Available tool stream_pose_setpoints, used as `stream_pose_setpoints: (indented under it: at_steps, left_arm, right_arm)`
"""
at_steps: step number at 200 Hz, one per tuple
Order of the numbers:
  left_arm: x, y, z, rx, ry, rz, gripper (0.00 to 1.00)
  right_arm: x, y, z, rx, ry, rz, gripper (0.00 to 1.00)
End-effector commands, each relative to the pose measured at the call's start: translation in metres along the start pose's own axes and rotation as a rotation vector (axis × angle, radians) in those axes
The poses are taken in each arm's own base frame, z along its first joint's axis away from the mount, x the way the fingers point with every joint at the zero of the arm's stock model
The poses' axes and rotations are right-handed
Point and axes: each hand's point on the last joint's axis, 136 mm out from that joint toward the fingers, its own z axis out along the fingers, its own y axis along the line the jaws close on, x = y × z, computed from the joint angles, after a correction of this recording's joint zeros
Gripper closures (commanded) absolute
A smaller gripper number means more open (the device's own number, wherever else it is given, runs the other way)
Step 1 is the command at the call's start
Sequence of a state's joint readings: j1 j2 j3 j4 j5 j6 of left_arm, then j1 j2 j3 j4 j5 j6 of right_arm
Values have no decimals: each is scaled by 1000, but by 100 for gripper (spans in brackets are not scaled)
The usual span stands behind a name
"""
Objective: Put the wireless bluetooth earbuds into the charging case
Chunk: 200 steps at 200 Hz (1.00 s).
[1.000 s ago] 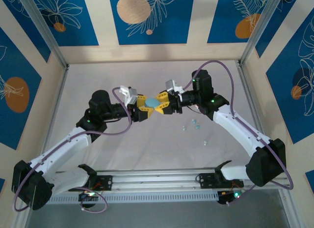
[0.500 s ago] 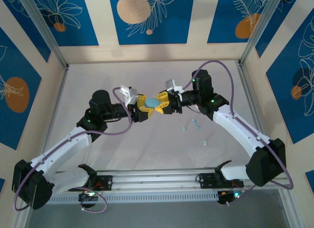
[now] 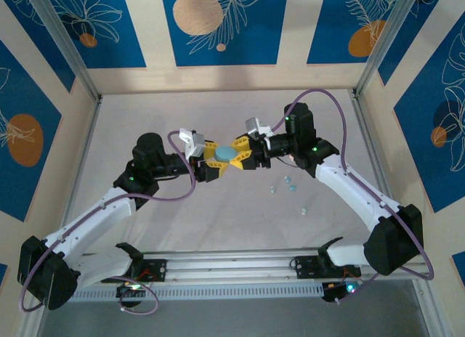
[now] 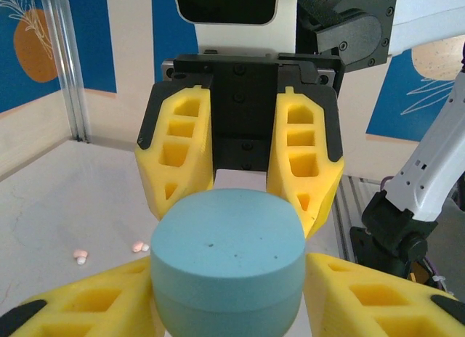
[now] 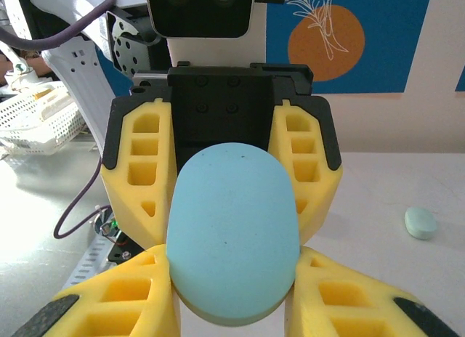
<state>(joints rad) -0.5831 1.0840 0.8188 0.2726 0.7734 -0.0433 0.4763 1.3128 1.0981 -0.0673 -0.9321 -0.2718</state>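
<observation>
Step in hand: opening the case (image 3: pixel 228 152). Left tool (image 3: pixel 216 160) and right tool (image 3: pixel 243 154) both pinch it (lid looks shut). Earbuds (image 3: pixel 288 180) lie loose on bench (image 3: pixel 145 119), right of case. Next: part the lid.

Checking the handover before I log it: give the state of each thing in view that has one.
charging case: closed, held off the table by both grippers.
left gripper: shut on the charging case.
right gripper: shut on the charging case.
earbuds: loose on the table, outside the case.
</observation>
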Motion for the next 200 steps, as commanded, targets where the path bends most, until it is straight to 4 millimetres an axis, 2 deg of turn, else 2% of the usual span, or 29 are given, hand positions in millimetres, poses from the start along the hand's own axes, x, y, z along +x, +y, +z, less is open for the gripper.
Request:
stream_pose_setpoints:
  at_steps: [1, 70, 135, 176, 200]
  left_arm:
    - [-20, -12, -1, 42, -33, 55, 52]
    - [-25, -11, 1, 47, -50, 32, 60]
    - [-26, -11, 2, 55, -63, 15, 55]
    - [-25, -11, 2, 52, -58, 14, 61]
    - [-25, -11, 1, 48, -58, 22, 64]
  right_arm:
    - [-8, -2, -2, -2, -14, -12, 68]
    - [-5, -4, -1, 25, 5, -29, 68]
    - [-4, -5, 1, 36, 10, -36, 68]
    - [-4, -6, 0, 43, 12, -40, 68]
    - [-4, -7, -1, 57, 16, -28, 63]
